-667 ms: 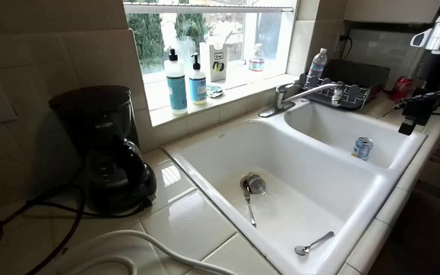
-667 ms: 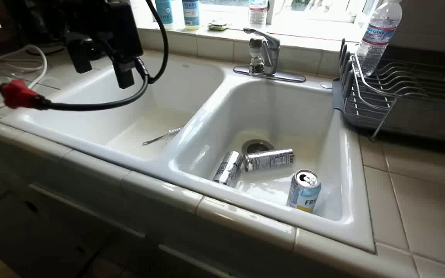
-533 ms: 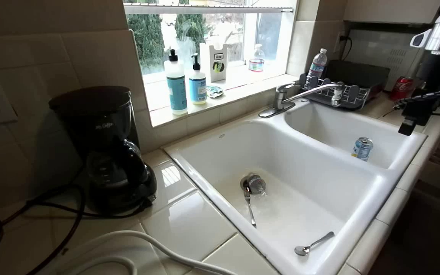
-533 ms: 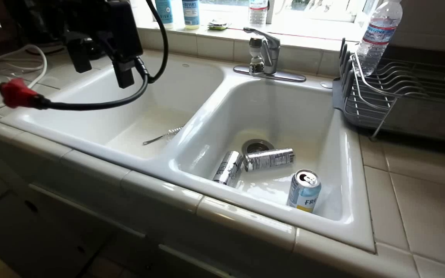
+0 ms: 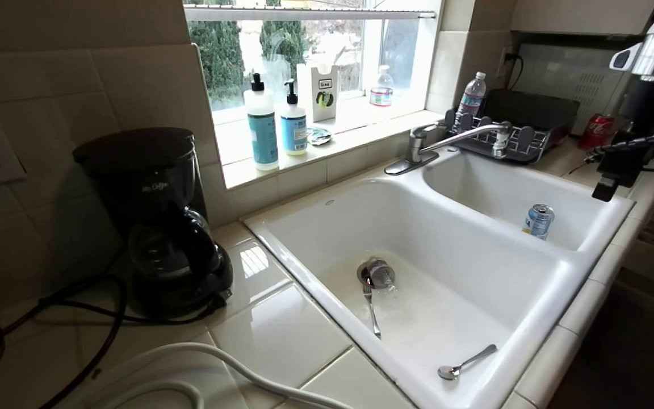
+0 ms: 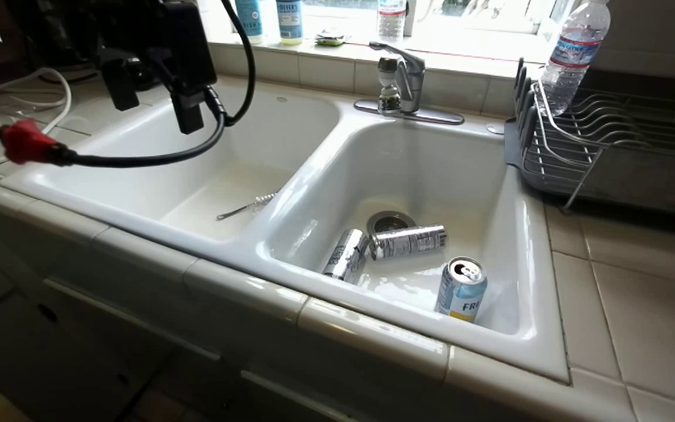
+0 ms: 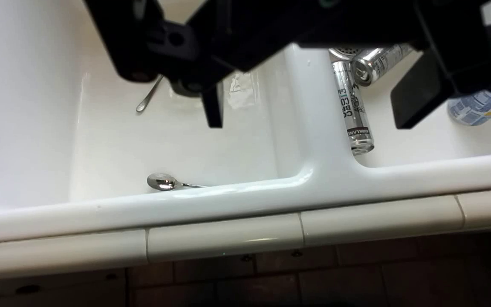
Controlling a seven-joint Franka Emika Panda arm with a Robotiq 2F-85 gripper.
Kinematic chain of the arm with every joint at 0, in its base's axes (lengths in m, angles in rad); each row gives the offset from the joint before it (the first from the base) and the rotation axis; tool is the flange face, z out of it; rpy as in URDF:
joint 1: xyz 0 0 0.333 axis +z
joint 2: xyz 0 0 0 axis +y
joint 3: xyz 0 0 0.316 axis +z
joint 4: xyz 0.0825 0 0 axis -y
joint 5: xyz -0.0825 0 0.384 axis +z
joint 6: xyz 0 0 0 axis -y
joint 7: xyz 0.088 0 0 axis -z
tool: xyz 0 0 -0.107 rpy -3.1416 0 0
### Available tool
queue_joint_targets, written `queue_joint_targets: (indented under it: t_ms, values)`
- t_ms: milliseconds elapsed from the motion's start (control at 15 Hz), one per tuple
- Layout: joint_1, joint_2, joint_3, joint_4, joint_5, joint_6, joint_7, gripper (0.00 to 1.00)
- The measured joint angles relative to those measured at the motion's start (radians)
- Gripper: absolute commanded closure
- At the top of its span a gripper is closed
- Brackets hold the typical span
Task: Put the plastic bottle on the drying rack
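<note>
A clear plastic bottle [image 5: 381, 88] with a pale cap stands on the window sill; its lower part also shows in an exterior view [image 6: 391, 20]. Another clear bottle [image 5: 470, 96] leans slightly in the drying rack [image 5: 525, 138]; bottle [image 6: 575, 58] and rack [image 6: 636, 176] show larger in an exterior view. A shiny metal strainer lies at the drain of the large basin. My gripper [image 7: 309, 123] is open and empty, with its fingers wide apart, above the divider between the basins. It also shows in an exterior view [image 6: 159, 117].
A faucet [image 6: 411, 79] stands behind the sink. Several cans, one upright [image 6: 462, 287], are in the smaller basin. A fork [image 5: 371, 312] and spoon [image 5: 466, 363] lie in the larger basin. Soap bottles [image 5: 263, 130] stand on the sill. A cable with a red end [image 6: 30, 142] hangs near the gripper.
</note>
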Motion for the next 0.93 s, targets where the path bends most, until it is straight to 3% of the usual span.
queue_joint_targets:
  t_ms: [667, 933]
  values:
    - [0.000, 0.000, 0.000, 0.003, 0.000, 0.000, 0.000, 0.00]
    - [-0.016, 0.005, -0.003, 0.099, -0.032, 0.005, 0.000, 0.00]
